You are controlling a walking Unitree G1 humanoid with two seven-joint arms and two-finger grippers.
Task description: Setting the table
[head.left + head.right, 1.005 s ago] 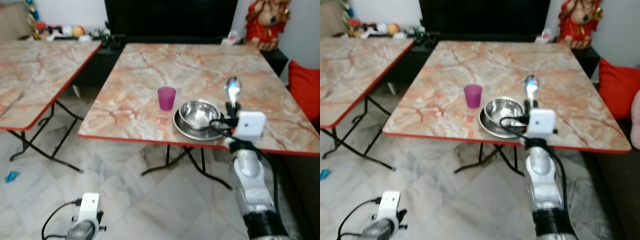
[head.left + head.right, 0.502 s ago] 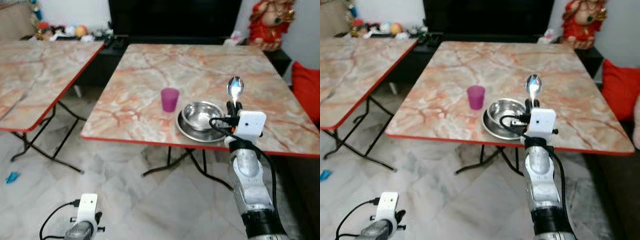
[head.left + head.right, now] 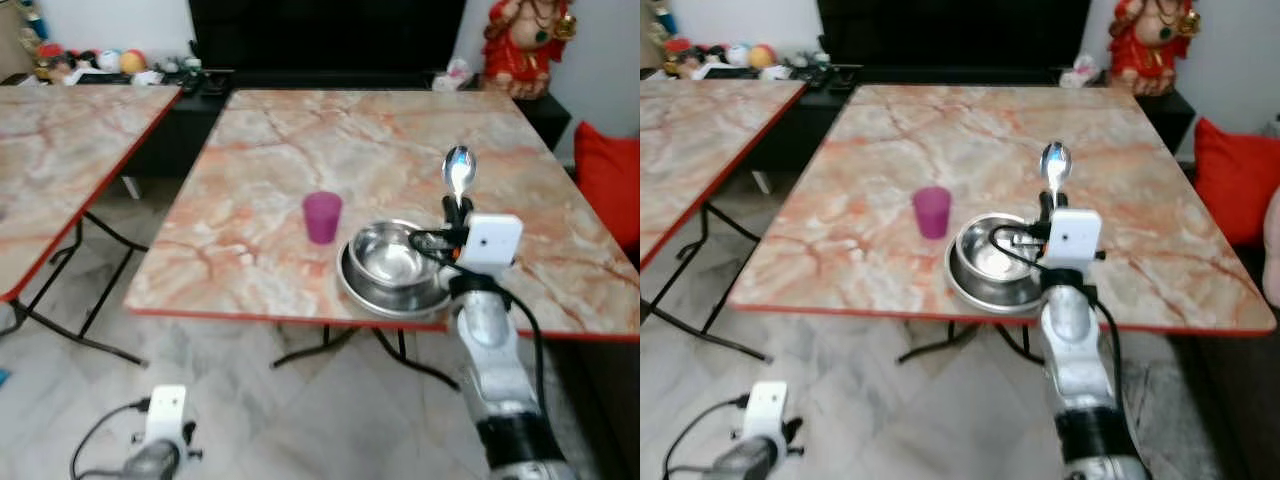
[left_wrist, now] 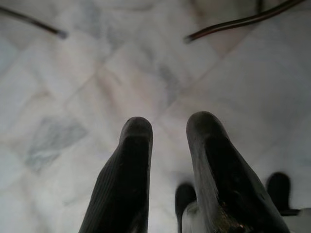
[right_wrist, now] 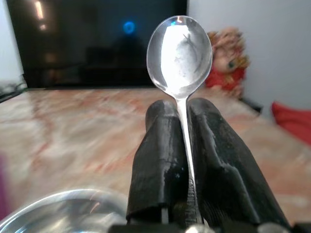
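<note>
Head views: right gripper [image 3: 458, 208] clamps a spoon [image 3: 458, 168] upright, just beside the steel bowl [image 3: 388, 257] on its plate [image 3: 352, 288], pink cup [image 3: 322, 217] near, all on the table [image 3: 300, 130].
Step judged: placing the spoon; next, lower it beside the plate.
Left wrist view: left gripper [image 4: 167, 127] idle, fingers slightly parted, over floor.
Right wrist view: spoon handle pinched.
No writing legible.

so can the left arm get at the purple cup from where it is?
Probably not: the left gripper hangs low over the floor, below the table edge, while the purple cup stands up on top.
</note>
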